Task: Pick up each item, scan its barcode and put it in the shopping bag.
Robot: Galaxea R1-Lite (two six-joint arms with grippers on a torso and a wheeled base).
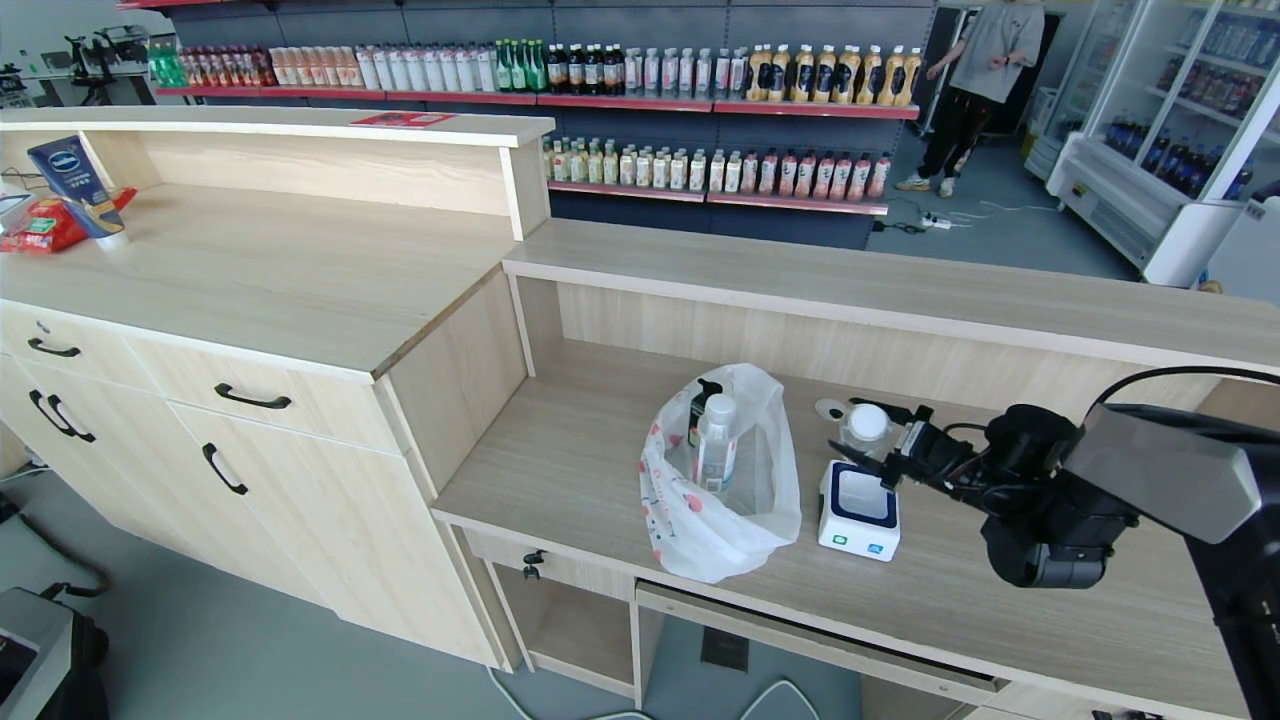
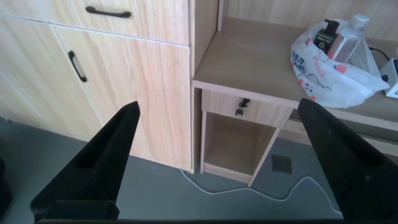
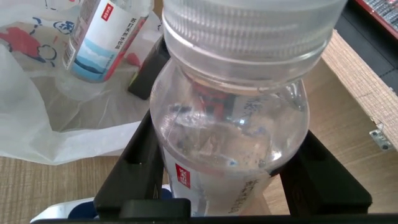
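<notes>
Over on the left, the tall counter [image 1: 250, 270] carries a red packet [image 1: 40, 228] and a blue tube [image 1: 70, 180] at its far end, with black-handled cupboard doors [image 1: 300, 440] below.

The left gripper [image 2: 217, 106] is held up in front of those doors, well above the floor. Its two dark fingers [image 2: 93, 162] are spread wide apart with nothing between them.

Next along is the lower desk [image 1: 560, 450], and the shopping bag [image 1: 700, 530] sits on it with its mouth open. Inside the bag a white-capped bottle [image 1: 715, 445] stands upright, and a dark-topped bottle [image 1: 703, 400] stands just behind it.

Just beside the bag, to its right, is the white scanner [image 1: 858, 510], window facing up.

Right by the scanner's far edge, the right gripper [image 1: 878, 452] comes in from the right side of the desk. It is clamped on a clear bottle [image 1: 867, 425], which is upright with its pale cap on top. From the wrist camera, the black fingers [image 3: 143, 155] press against both sides of the bottle's body. Whether the bottle is lifted off the desk, I can't tell.

Along the back wall run shelves [image 1: 720, 100] lined with drinks.
</notes>
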